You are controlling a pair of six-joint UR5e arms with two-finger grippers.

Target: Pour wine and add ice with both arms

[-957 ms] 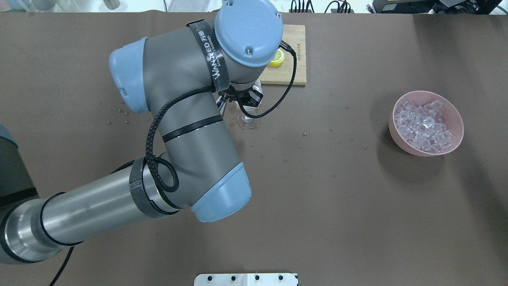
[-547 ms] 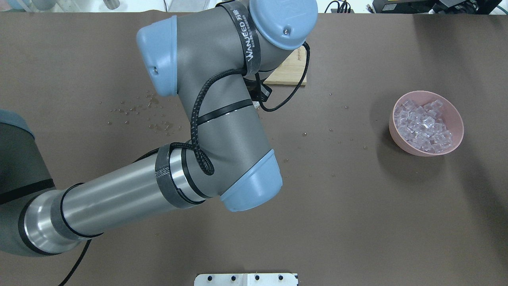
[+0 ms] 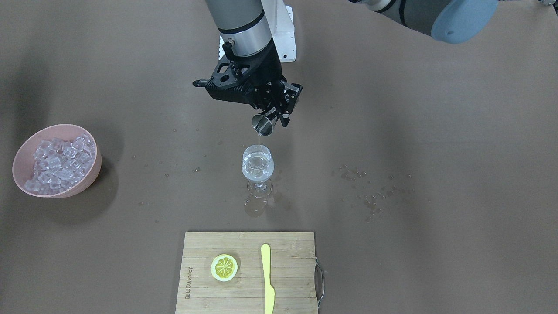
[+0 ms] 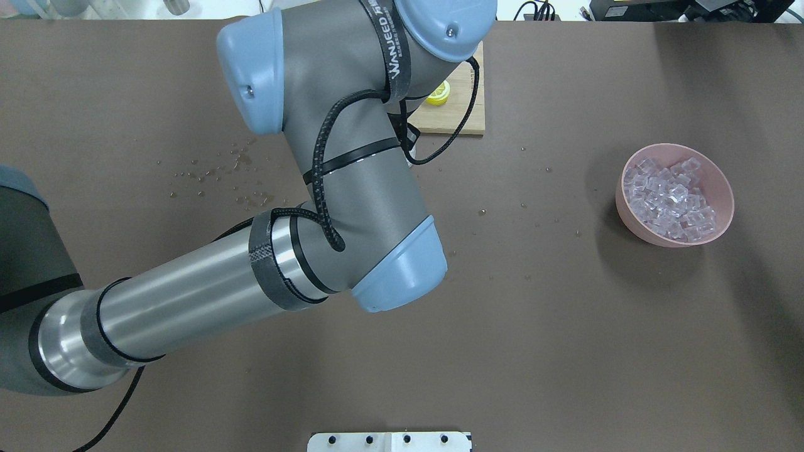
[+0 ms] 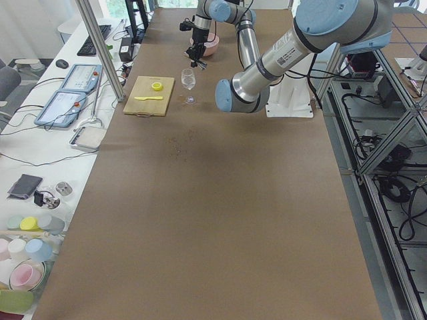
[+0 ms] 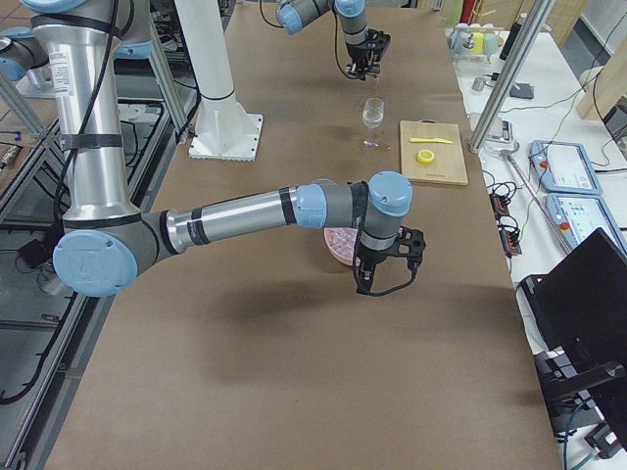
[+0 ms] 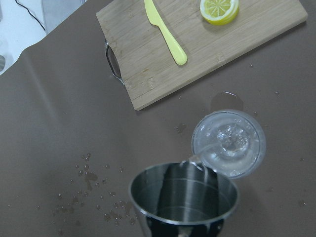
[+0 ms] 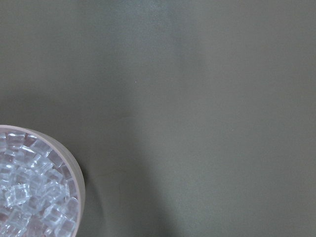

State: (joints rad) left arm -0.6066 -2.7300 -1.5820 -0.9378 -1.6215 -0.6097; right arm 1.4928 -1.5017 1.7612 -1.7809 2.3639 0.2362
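Left wrist-mounted view: left hand [image 3: 275,114] clamped on steel cup [image 7: 183,197]; wine [image 7: 196,163] skims glass [image 7: 228,143] rim, may spill on tabletop [image 7: 49,148]; right hand [image 6: 382,272] grip: cannot tell.

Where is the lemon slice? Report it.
In the front-facing view the lemon slice lies on the wooden cutting board, left of the yellow knife.

Even bright overhead light, soft shadows beside the pink bowl [image 3: 93,172], right wrist view dim, perhaps slightly blurred
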